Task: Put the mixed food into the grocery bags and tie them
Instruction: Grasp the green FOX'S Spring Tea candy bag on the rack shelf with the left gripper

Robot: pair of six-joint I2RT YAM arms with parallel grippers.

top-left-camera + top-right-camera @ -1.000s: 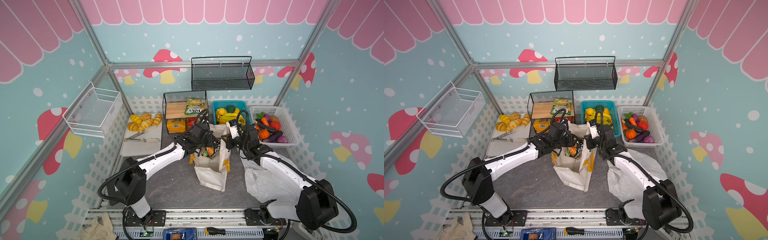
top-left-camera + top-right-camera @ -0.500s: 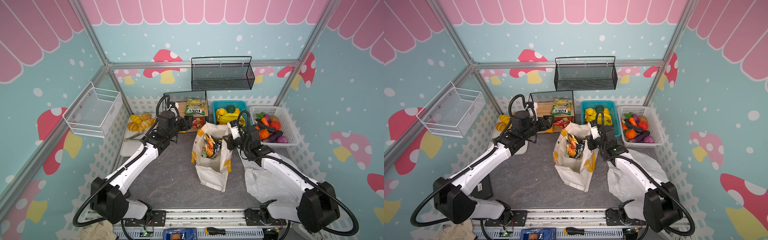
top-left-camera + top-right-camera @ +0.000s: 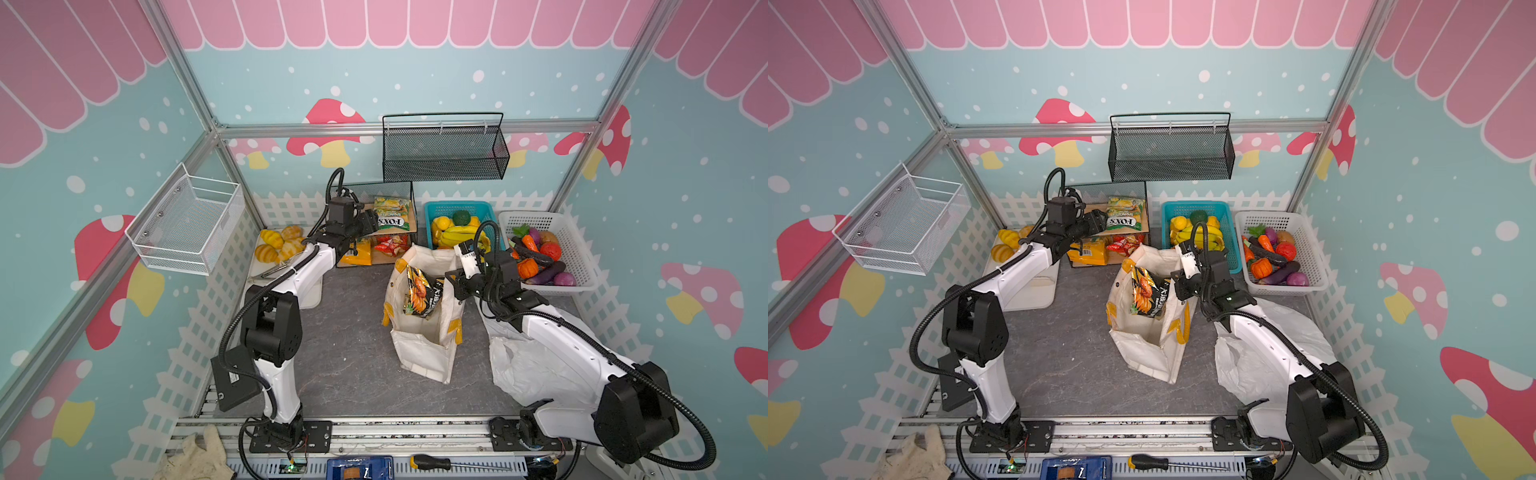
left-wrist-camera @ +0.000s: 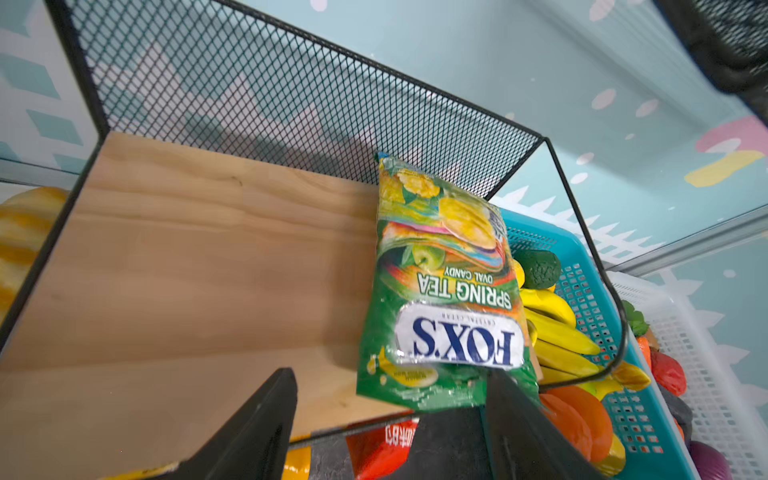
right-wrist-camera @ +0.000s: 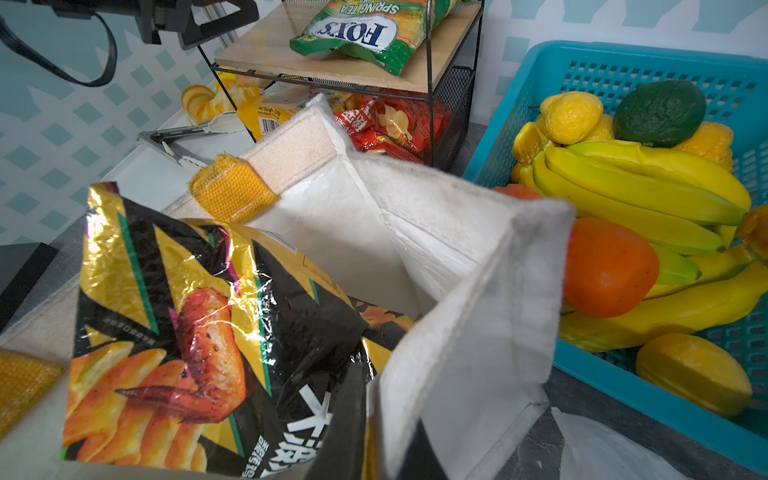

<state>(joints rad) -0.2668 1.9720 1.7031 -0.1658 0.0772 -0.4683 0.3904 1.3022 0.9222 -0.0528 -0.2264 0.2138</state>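
So the left gripper [image 4: 390,376] is up at the little wire shelf [image 4: 187,270] at the back, jaws spread wide with nothing between them, pointed right at the green-white packet [image 4: 449,291] resting on the wooden board with its far end propped against the mesh. In the left wrist view one finger [image 4: 511,415] overlaps the packet's near corner, but I honestly can't tell if it's touching or just in front of it. Meanwhile the right gripper [image 5: 382,440] is pressed together on the rim of the canvas tote [image 5: 478,291], pinching the fabric wall and holding that side of the mouth up. In both top views the tote stands open mid-table, and the gold-black packet [image 3: 419,295] sticks up out of it, tilted, with its top above the rim. The white plastic bag [image 3: 528,365] lies crumpled on the table just right of the tote, partly under the right arm. Toy veggies are in the white basket [image 3: 582,266] at the back right, with the orange pumpkin [image 3: 527,268] and the purple eggplant [image 3: 549,274] side by side near its front. The blue basket [image 3: 457,204] of fruit sits between that one and the shelf, right behind the tote.
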